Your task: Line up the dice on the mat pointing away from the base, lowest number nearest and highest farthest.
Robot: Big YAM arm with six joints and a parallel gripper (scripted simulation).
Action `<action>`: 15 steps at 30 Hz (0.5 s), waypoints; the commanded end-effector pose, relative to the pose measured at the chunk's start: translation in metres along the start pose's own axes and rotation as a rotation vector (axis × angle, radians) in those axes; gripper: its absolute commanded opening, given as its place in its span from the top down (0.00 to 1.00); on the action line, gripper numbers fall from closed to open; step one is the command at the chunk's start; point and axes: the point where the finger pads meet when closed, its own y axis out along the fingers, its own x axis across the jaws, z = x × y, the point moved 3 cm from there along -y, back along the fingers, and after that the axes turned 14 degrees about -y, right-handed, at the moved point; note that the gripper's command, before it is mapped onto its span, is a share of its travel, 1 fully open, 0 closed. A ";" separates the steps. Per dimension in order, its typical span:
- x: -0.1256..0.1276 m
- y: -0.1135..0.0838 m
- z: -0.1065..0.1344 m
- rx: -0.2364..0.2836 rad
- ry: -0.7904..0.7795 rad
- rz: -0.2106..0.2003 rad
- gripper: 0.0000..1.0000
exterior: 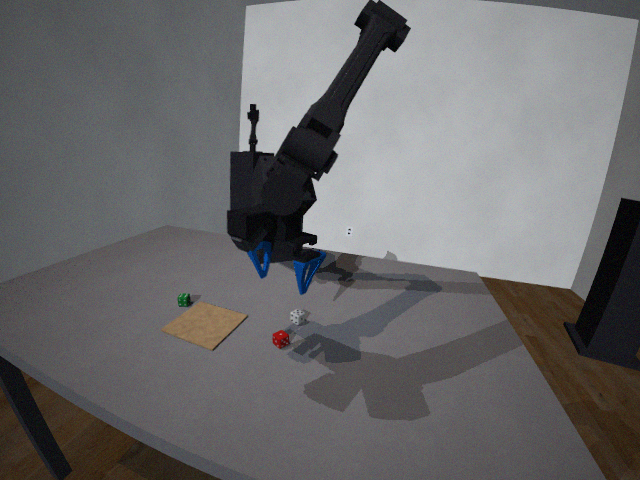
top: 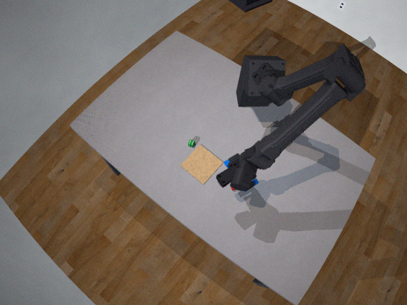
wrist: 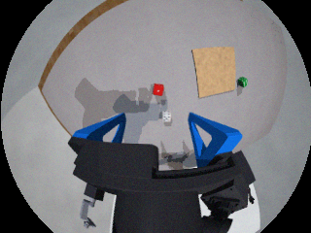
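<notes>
1. I have the hand (exterior: 283, 285) (wrist: 156, 116) fully open, gripping nothing, raised above the counter (top: 147, 98) (exterior: 129, 392) (wrist: 146, 39) at exterior centre.
2. I see the mat (top: 201, 164) (exterior: 205, 325) (wrist: 215, 72) flat, left of exterior centre.
3. The green die (top: 191, 143) (exterior: 184, 299) (wrist: 243, 82) sits just beyond its upper-left edge.
4. In the wrist view's middle, the red die (top: 233, 189) (exterior: 280, 339) (wrist: 158, 89) lies above the white die (exterior: 297, 316) (wrist: 166, 116), apart.
</notes>
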 end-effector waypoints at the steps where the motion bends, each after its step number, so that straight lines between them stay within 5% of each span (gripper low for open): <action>1: 0.000 0.009 0.000 0.004 -0.189 -0.002 0.00; 15: 0.000 0.026 0.000 0.003 -0.620 -0.003 0.00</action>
